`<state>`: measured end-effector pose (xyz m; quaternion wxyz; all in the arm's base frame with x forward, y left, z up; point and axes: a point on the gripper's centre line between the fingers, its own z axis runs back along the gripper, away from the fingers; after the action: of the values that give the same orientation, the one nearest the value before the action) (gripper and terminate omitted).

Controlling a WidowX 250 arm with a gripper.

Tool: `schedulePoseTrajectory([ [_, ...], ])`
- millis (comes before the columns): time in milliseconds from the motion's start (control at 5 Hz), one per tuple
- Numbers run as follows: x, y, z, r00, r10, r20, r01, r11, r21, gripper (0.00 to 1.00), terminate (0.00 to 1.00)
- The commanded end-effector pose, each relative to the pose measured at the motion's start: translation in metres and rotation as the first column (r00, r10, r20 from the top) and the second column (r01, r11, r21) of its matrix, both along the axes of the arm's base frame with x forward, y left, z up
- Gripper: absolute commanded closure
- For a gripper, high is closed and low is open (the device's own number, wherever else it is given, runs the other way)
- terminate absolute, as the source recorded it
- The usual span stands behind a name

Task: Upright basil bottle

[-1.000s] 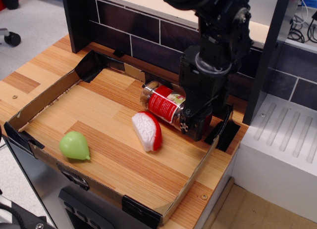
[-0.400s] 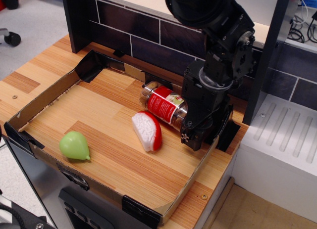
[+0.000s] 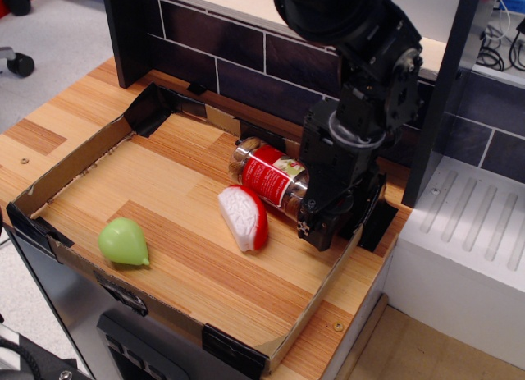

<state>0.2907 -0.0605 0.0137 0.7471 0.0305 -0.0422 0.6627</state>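
Observation:
The basil bottle (image 3: 267,175) lies on its side inside the shallow cardboard tray (image 3: 82,162), near the tray's back right. Its red-and-white label faces up and its clear bottom end points left toward the back wall. Its red cap end is hidden behind my gripper (image 3: 316,220). The black gripper reaches down from the upper right, and its fingers (image 3: 310,226) are closed around the bottle's cap end, close to the tray floor.
A red-and-white wedge-shaped toy (image 3: 244,218) lies just in front of the bottle, almost touching it. A green pear-shaped toy (image 3: 124,241) sits at the tray's front left. A dark tiled wall (image 3: 213,43) runs behind, and a white block (image 3: 467,240) stands to the right.
The wrist has lowered slightly. The bottle's bottom end has hardly moved and the bottle lies at much the same angle across the tray.

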Motion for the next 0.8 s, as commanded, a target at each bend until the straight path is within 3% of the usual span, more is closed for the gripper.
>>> schedulePoseTrajectory([
  [0, 0.029, 0.030, 0.066, 0.996, 0.017, 0.087, -0.012, 0.998, -0.058, 1.00, 0.00],
  [400, 0.033, 0.071, 0.092, 1.000, 0.001, 0.028, 0.003, 0.987, -0.163, 1.00, 0.00],
  [600, 0.030, 0.092, 0.094, 1.000, -0.007, 0.025, 0.011, 0.985, -0.170, 1.00, 0.00],
])
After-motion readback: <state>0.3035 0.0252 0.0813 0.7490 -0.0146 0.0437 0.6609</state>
